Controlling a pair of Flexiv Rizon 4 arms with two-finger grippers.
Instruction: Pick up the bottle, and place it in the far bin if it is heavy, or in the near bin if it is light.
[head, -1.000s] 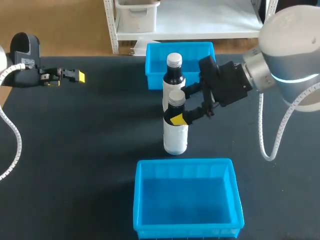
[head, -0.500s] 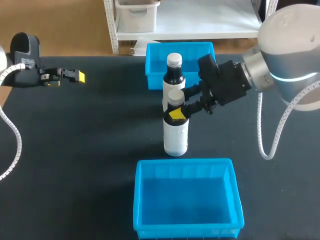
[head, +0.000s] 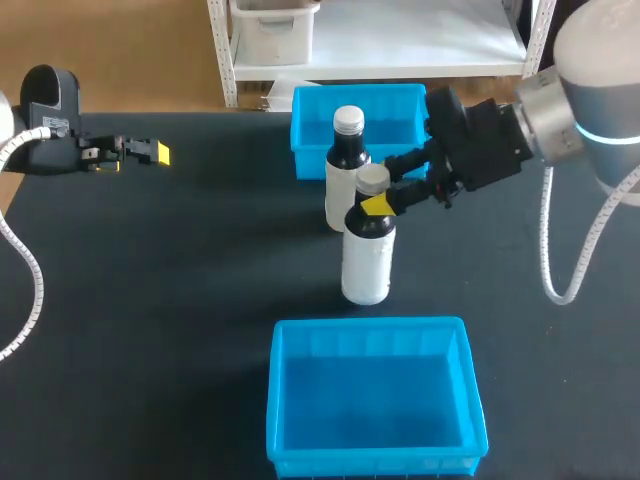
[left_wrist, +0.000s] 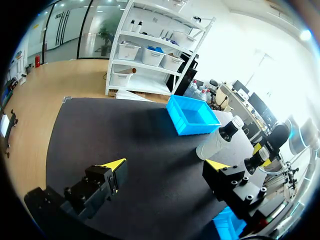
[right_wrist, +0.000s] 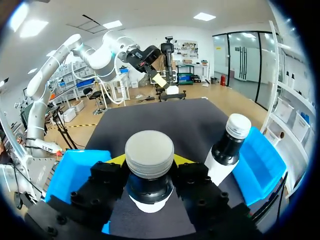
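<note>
Bright, even ceiling light; the near bin (head: 376, 460) throws a soft shadow on the dark table (head: 150, 300).

Robotics lab: left arm (head: 45, 125), right arm (head: 590, 110) at black table (head: 180, 300); far bin (head: 395, 110), near bin (head: 370, 400).

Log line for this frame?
right end effector: shut on bottle neck | bottle: upright, between far bin and near bin | left end effector: open, empty

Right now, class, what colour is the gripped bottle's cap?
Light grey cap, clearest in right wrist view.
</note>
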